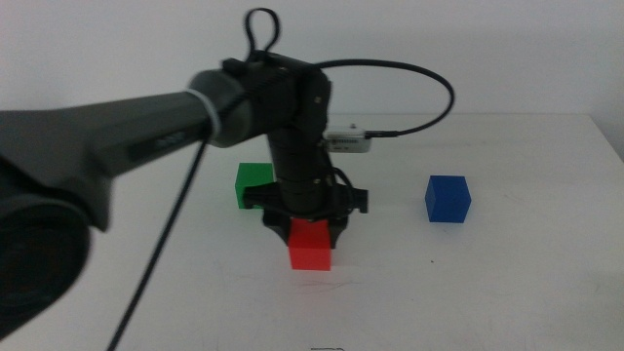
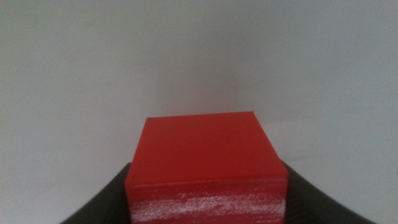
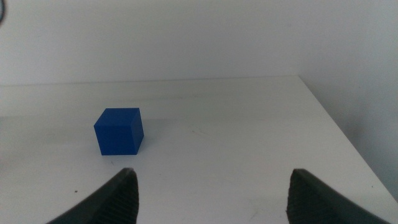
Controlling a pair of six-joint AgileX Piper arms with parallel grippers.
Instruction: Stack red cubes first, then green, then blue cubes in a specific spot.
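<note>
The red cube (image 1: pixel 311 249) sits low at the middle of the white table, between the jaws of my left gripper (image 1: pixel 310 227), which points straight down and is shut on it. In the left wrist view the red cube (image 2: pixel 205 162) fills the space between the two dark jaws of that gripper (image 2: pixel 205 186). I cannot tell whether the cube touches the tabletop. The green cube (image 1: pixel 252 183) stands just behind and left of the gripper. The blue cube (image 1: pixel 448 198) stands to the right, and also shows in the right wrist view (image 3: pixel 118 130). My right gripper (image 3: pixel 211 177) is open and empty, short of the blue cube and out of the middle view. A scuff-marked spot shows on the red cube's near face.
The left arm (image 1: pixel 117 146) crosses the left part of the table, with a black cable (image 1: pixel 429 78) looping above it. The table's right edge (image 1: pixel 609 146) lies beyond the blue cube. White wall stands behind the table.
</note>
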